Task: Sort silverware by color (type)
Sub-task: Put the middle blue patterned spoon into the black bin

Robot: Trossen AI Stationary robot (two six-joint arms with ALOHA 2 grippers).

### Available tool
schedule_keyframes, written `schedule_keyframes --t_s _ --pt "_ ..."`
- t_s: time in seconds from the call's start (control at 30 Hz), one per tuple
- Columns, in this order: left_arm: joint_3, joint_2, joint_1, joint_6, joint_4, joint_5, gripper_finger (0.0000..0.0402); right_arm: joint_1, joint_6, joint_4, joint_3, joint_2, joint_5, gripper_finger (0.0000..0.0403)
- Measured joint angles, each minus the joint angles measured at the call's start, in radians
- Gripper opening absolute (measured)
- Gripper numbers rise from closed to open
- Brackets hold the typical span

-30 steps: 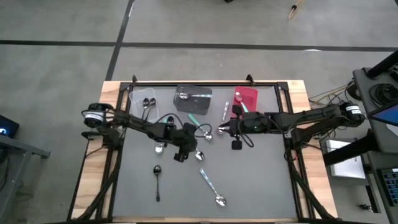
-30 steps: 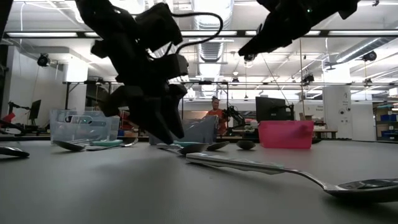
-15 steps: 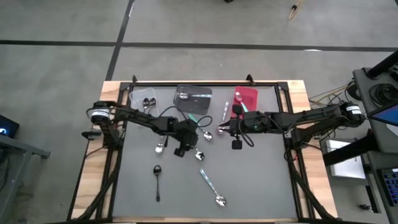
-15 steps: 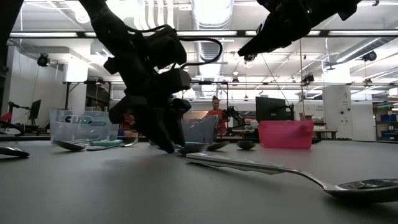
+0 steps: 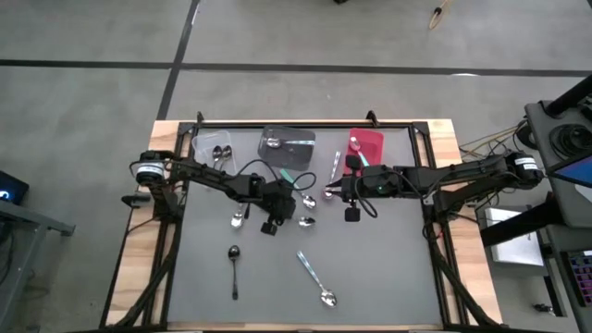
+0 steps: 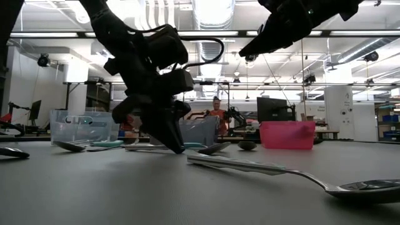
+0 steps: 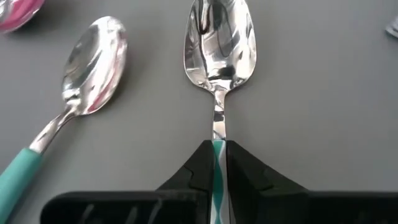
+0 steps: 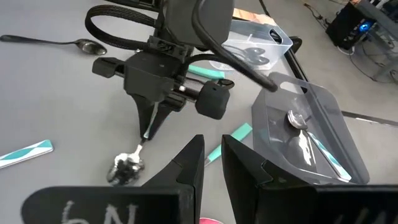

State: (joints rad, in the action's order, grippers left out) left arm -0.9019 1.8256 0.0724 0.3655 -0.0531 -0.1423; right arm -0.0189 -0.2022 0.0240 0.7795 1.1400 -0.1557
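Observation:
My left gripper point(image 5: 276, 220) stands mid-table, fingers down, shut on a spoon with a silver bowl point(image 7: 219, 43) and a teal handle. A second teal-handled spoon point(image 7: 87, 68) lies beside it on the mat. My right gripper point(image 5: 331, 191) hangs high above the mat near the red bin. Its fingers point(image 8: 194, 163) stand a narrow gap apart with nothing between them. The right wrist view shows the left gripper point(image 8: 146, 134) and the held spoon's bowl point(image 8: 127, 167). My left gripper pinches the teal handle at its bowl end point(image 7: 217, 155), just behind the metal neck, between its two fingertips. The fingers come from above, pointing down. The bowl point(image 5: 308, 222) points toward the table's right and lies low on the mat.
Along the far edge stand a clear bin point(image 5: 215, 148), a dark grey bin point(image 5: 287, 146) and a red bin point(image 5: 365, 146), each holding spoons. Loose on the mat lie a black spoon point(image 5: 234, 268), a teal-handled spoon point(image 5: 314, 277) and a silver spoon point(image 5: 238, 220).
My left gripper has come down over the spoon and shut on its teal handle. The spoon's bowl has swung a little toward the far right while the handle stayed under the fingers.

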Motion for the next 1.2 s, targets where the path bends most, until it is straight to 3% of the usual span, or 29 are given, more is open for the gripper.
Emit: schedule_keyframes --t_s 0.13,0.53,0.9,1.2 --pt "0.004 -0.022 -0.018 -0.093 0.021 0.034 0.0008 0.000 0.002 -0.002 0.000 0.000 0.000 0.0047" --pt "0.003 -0.237 -0.124 -0.249 0.030 0.344 0.0006 0.000 0.011 -0.007 0.000 0.000 0.000 0.0047" --pt "0.003 -0.424 -0.280 -0.416 -0.008 0.768 0.0006 0.000 0.008 -0.040 0.000 0.001 -0.001 0.0047" --pt "0.033 -0.469 -0.424 -0.493 -0.003 0.997 0.0010 0.000 0.001 -0.067 0.000 0.001 -0.001 0.0047"
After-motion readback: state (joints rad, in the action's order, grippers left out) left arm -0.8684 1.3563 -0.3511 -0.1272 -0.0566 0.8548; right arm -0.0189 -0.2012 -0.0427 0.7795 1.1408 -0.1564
